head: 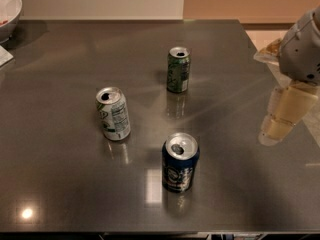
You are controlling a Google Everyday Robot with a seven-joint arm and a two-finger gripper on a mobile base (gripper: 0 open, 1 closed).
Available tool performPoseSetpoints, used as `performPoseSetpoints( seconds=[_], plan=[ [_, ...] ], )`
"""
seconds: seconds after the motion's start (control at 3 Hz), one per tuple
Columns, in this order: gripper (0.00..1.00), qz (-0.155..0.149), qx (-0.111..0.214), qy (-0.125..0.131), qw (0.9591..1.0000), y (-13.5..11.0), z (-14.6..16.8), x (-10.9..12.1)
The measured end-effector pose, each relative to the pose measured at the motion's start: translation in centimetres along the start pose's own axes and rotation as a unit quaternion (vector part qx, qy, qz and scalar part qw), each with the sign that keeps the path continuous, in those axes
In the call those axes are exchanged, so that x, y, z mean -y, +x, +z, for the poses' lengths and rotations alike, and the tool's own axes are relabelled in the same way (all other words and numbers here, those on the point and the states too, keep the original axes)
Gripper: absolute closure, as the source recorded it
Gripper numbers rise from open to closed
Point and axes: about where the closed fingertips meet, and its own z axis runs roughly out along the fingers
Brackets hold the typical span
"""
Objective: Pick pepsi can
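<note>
1. Camera view: the gripper hung over the table's right edge; whether it was released or clenched, I could not tell
2. The pepsi can stood upright, well left of the gripper and nearer the camera
3. It was a smooth dark-blue metal cylinder, silver-topped, on the glossy grey table; a white can and a green can also stood left of the gripper

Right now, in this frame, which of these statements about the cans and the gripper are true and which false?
1. The pepsi can stands upright, nearest the front edge of the table. True.
2. The gripper touches the pepsi can. False: it is at the right side of the view, apart from every can.
3. The green can lies on its side. False: it stands upright.
4. The white can is to the left of the pepsi can. True.
</note>
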Motion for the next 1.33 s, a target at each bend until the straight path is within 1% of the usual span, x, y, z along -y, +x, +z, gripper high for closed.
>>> performPoseSetpoints(
  seconds=[0.33, 0.67, 1.0, 1.33],
  plan=[
    [0.00, -0.033, 0.056, -0.030, 0.9974, -2.7, 2.0, -2.2],
    [0.00, -0.061, 0.098, -0.058, 0.9916, -4.9, 3.6, -4.3],
    [0.00, -0.081, 0.125, -0.082, 0.9854, -6.8, 5.0, -6.0],
    [0.00, -0.093, 0.145, -0.104, 0.9796, -7.9, 6.3, -7.5]
  ],
)
